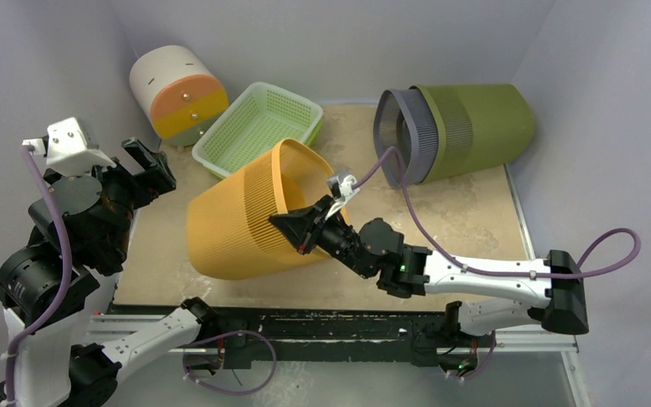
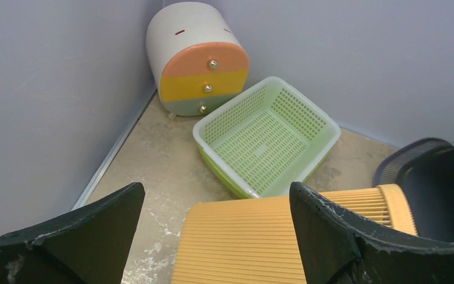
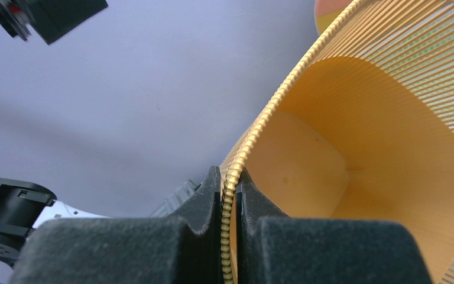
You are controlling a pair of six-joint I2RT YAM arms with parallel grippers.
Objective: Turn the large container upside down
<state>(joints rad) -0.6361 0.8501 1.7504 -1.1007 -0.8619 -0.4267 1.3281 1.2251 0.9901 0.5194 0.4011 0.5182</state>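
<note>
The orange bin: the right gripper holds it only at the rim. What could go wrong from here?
1. The right gripper pinches only the thin rim of the orange bin, so the bin may slip or swing as it tips.
2. The green basket lies close behind, so the turning rim could knock it.
3. The left gripper is open and holds nothing, so nothing steadies the bin's other side.
</note>
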